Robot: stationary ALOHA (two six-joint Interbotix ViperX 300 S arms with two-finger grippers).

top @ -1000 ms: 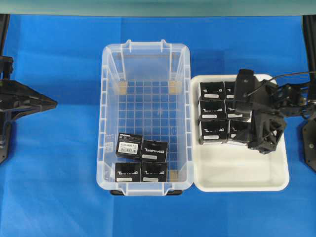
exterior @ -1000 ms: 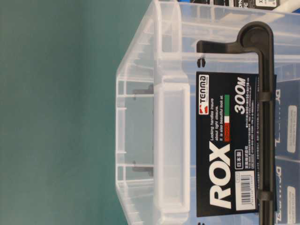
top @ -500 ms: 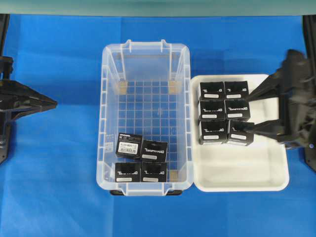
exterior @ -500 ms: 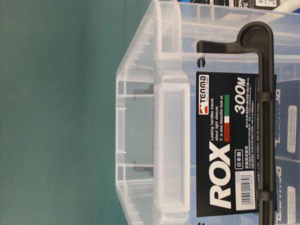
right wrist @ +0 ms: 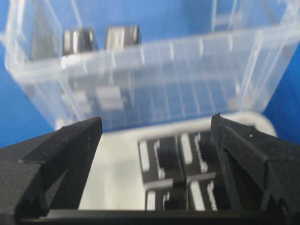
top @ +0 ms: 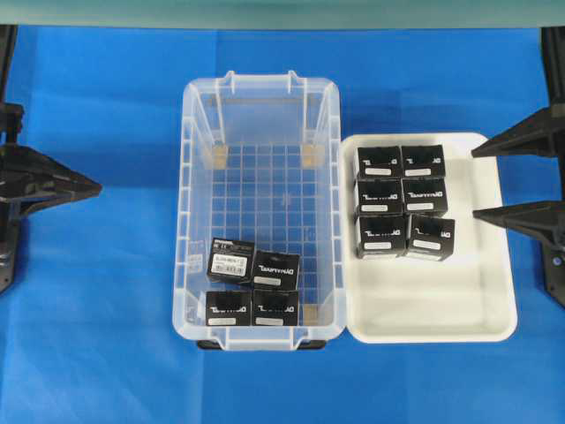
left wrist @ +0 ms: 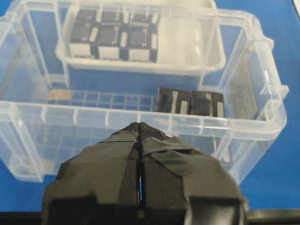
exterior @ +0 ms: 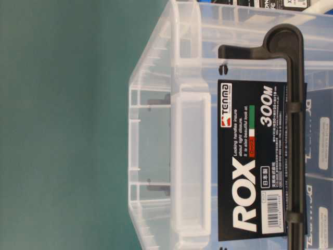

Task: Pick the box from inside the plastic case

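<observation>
Overhead view: four boxes [top: 276, 268] are seen low in the plastic case [top: 187, 265]; light, stiff cartons, best pinched across opposite sides. Left fingers [left wrist: 140, 133] are closed, empty; right fingers [top: 514, 179] spread wide, empty.

Right gripper [top: 481, 179] now off the white tray [top: 477, 314].

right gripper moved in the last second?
Yes. The right gripper has pulled back right, off the boxes in the white tray to its right edge, jaws open and empty.

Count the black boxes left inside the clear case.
4, clustered at the plastic case's near end: back-left barcode-stickered box, back-right, front-left, front-right. None seems hidden.
</observation>
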